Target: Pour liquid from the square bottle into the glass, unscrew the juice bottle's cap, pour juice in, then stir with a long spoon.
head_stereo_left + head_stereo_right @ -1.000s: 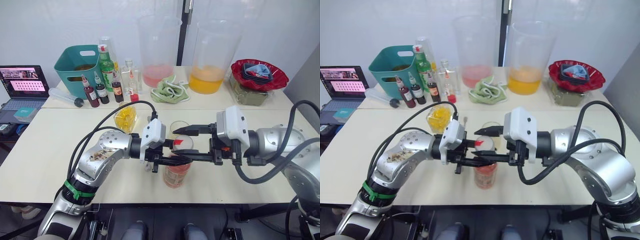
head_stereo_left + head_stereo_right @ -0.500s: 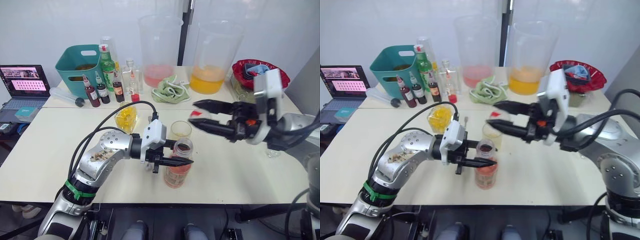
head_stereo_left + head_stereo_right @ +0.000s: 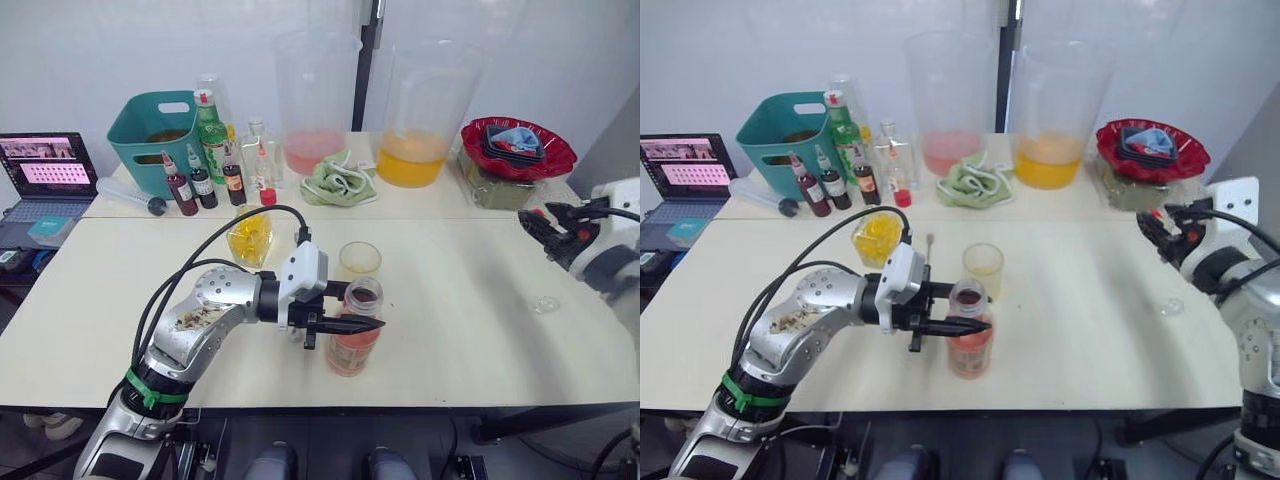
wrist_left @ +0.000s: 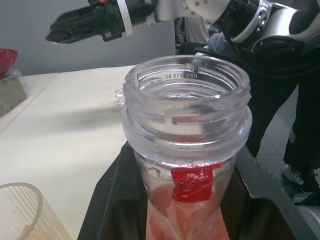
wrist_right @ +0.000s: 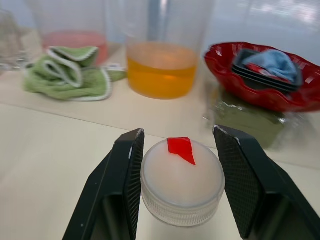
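Juice bottle: the juice bottle (image 3: pixel 355 338) stood uncapped near the front edge of the table (image 3: pixel 120 330), its threaded mouth bare and pink-red juice in its lower part.
Left gripper: the left gripper (image 3: pixel 350 322) was clamped around the bottle just below the neck, one black finger on each side, as the left wrist view showed.
Cap: the white cap (image 5: pixel 182 181) with its red tag sat pinched between the fingers of the right gripper (image 5: pixel 182 182), held off at the right side of the table, well apart from the bottle.
Glass: the glass (image 3: pixel 360 262) stood upright just behind the bottle, near it but not touching as far as could be told, with a little yellowish liquid at its bottom.
Square bottle: a clear glass bottle stood at the back beside the green bottle; it was probably the square bottle, already used.
Step in hand: the cap appeared to be off and being carried away, so setting it down came next in all likelihood.
Doing it well: the cap was best laid flat on a bare patch of table at the right, away from the red bowl (image 3: pixel 519 147), and released only once it rested there.
Left arm meanwhile: the bottle needed to stay upright and steady, since its mouth was open.
Next pour: the tilt would have to be slow, with the bottle's lip over the glass rim, because the glass was narrow and close.
Spoon: no long spoon could be picked out with certainty.
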You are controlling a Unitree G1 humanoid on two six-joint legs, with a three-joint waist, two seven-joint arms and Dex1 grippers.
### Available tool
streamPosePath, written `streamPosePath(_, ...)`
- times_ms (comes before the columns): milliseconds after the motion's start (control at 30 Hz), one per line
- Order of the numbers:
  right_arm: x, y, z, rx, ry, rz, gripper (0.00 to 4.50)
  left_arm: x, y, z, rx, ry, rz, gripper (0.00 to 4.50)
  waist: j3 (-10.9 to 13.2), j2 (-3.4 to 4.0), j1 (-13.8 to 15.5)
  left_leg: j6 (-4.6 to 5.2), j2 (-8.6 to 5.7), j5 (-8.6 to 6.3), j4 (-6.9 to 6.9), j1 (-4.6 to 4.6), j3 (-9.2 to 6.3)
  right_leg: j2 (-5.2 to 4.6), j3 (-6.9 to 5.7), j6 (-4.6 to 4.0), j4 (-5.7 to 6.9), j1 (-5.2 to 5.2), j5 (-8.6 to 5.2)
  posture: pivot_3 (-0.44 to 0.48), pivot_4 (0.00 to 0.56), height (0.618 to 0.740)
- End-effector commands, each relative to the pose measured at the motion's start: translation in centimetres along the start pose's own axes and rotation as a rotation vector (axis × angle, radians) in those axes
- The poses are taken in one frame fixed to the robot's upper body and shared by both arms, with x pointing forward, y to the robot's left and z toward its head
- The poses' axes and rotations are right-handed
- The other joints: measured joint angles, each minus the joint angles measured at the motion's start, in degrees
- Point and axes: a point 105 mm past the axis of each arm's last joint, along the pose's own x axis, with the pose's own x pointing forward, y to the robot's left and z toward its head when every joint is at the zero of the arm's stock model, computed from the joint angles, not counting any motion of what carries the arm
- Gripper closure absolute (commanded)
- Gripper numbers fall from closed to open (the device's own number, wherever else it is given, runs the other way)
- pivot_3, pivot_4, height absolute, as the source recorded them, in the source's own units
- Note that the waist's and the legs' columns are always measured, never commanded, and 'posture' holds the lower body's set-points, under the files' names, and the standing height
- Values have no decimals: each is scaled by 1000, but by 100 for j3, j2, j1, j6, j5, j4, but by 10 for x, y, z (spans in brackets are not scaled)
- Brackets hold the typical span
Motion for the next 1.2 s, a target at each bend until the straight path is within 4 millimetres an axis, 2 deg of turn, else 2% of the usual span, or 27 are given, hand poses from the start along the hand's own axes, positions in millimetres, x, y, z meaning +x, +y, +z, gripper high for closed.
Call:
streamPosePath(33, 11, -5, -15, -64, 12, -87, 2385, 2, -7, -16, -72, 43, 1, 3097, 0, 0, -22, 0, 0, 0, 0, 0, 0, 1, 0, 0, 0, 0, 0, 0, 150, 740)
streamPosePath(100, 17, -7, -28, -81, 38, -121, 2385, 3, -7, -15, -73, 43, 7, 3097, -1, 2, -21, 0, -1, 0, 0, 1, 1, -1, 0, 0, -1, 1, 0, 0, 150, 740)
streamPosePath(333, 39, -8, -83, 39, 133, -166, 2385, 2, -8, -14, -72, 42, 28, 3097, -2, 4, -34, 0, -3, 0, 0, 3, 2, 0, 0, 0, 0, 2, 0, 0, 150, 740)
streamPosePath(467, 46, -4, -96, 119, 125, -163, 2385, 1, -8, -14, -70, 44, 36, 3097, -2, 6, -46, 0, -3, 0, 0, 2, 2, 0, 1, 0, 0, 1, 0, 0, 150, 740)
streamPosePath(667, 50, -3, -108, 99, 141, -149, 2385, 0, -9, -14, -64, 52, 28, 3097, -2, 8, -65, -1, -4, 0, 0, 3, 1, 0, 1, -1, 1, 2, 0, 0, 150, 740)
streamPosePath(800, 50, -5, -105, 99, 129, -143, 2385, -1, -9, -15, -63, 55, 27, 3097, -2, 8, -87, -1, -4, 0, 0, 4, 1, 1, 1, -1, 2, 2, 1, 0, 150, 740)
streamPosePath(833, 50, -4, -103, 106, 125, -133, 1685, -2, -9, -15, -63, 56, 26, 3097, -2, 8, -94, -1, -4, 0, 0, 4, 1, 1, 1, -1, 2, 2, 1, 0, 150, 740)
streamPosePath(1000, 49, 2, -85, 94, 69, -92, 25, -3, -10, -15, -59, 58, 23, 3097, -2, 8, -103, -1, -4, 0, 0, 5, 0, 1, 1, -1, 4, 2, 1, 0, 150, 740)
streamPosePath(1067, 48, 4, -69, 97, 27, -83, 25, -3, -10, -15, -58, 58, 21, 3097, -2, 9, -102, -1, -4, 0, 0, 5, 0, 1, 1, -1, 4, 2, 1, 0, 150, 740)
streamPosePath(1200, 38, 12, -18, 82, -72, 4, 25, -4, -8, -11, -69, 44, 23, 3097, -2, 15, -97, 0, -2, 0, 0, 2, -2, 0, 1, -1, 6, 0, 0, 0, 150, 740)
